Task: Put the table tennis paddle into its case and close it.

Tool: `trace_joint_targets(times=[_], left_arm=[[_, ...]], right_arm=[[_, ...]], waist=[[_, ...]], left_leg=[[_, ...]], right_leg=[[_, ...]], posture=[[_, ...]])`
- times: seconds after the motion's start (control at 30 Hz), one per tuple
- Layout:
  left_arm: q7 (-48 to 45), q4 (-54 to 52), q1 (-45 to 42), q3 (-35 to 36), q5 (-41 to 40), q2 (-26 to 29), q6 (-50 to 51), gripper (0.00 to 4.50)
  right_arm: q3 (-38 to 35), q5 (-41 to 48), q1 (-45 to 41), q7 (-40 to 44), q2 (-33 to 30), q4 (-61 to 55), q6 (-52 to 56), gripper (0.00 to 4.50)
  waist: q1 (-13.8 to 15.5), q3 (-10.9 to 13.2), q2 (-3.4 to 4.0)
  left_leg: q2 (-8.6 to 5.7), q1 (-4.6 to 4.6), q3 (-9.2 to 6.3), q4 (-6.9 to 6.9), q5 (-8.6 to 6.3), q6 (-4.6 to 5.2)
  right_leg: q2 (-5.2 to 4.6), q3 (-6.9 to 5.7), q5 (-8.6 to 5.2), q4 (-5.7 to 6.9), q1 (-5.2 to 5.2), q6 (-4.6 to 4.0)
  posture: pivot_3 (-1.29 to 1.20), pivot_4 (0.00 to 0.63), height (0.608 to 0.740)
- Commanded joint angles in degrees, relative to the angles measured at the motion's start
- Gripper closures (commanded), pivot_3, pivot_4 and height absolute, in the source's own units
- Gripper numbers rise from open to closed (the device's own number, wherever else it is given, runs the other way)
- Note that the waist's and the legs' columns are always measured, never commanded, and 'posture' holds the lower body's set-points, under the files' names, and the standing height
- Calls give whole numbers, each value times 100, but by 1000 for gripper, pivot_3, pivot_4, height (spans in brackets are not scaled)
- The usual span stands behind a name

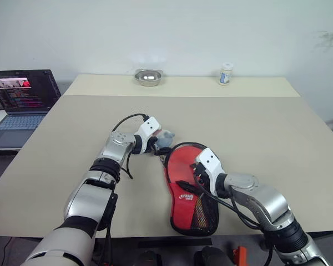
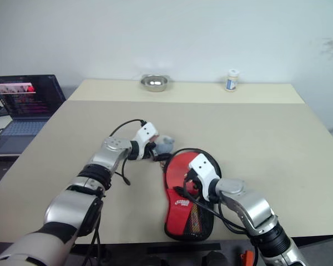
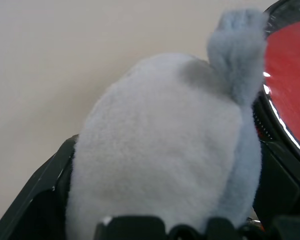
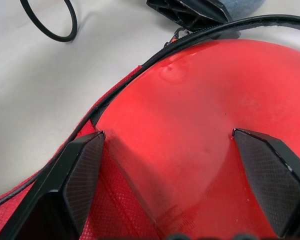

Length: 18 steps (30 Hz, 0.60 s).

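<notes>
Red-faced table tennis paddle (image 1: 183, 166) lying inside the unzipped case (image 1: 195, 213) near the counter's (image 1: 277, 138) front edge. Right gripper (image 4: 175, 150) spread wide over the paddle's face, pinching nothing. Left gripper (image 1: 155, 145) spread around a grey plush toy (image 3: 165, 150) just beside the case's rim. Steel bowl (image 1: 148, 77) and small bottle (image 1: 226, 73) far back.

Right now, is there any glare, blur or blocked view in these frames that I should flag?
Left wrist view: a soft grey toy sits very close and out of focus, hiding most of the table. Right wrist view: sharp, with a mild sheen on the paddle face and shadow under the right end effector. Head views: even light, a bright glint in the metal bowl.
</notes>
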Motion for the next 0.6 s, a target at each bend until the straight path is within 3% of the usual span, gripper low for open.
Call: trace_joint_targets(times=[0.03, 0.2, 0.3, 0.37, 0.6], left_arm=[[15, 53, -164, 68, 25, -15, -89, 23], [27, 143, -145, 66, 52, -14, -42, 23], [111, 120, -110, 69, 77, -28, -83, 572], [93, 93, -86, 73, 77, -24, -118, 1212], [-19, 39, -32, 148, 23, -69, -60, 1212]], right_arm=[[64, -45, 125, 21, -20, 132, 160, 0], [55, -71, 130, 7, -14, 120, 164, 0], [57, -70, 121, 10, -12, 112, 173, 0], [58, -69, 119, 13, -12, 111, 175, 0], [64, -88, 93, 0, 6, 128, 171, 0]], waist=[[0, -2, -3], [0, -4, -6], [0, -5, -7], [0, -5, -7], [0, -6, -8]], left_leg=[[0, 0, 0, 0, 0, 0], [0, 2, -1, 1, 0, 0], [0, 2, -1, 1, 0, 0], [0, 3, -1, 1, 0, 0], [0, 3, -1, 1, 0, 0]], right_leg=[[0, 0, 0, 0, 1, 0], [-1, -1, 0, 0, 2, 0], [-1, -1, 0, 0, 3, 0], [-1, -1, 0, 0, 3, 0], [-2, -1, 0, 1, 4, -1]], posture=[[0, 150, 740], [0, 150, 740], [0, 150, 740], [0, 150, 740], [0, 150, 740]])
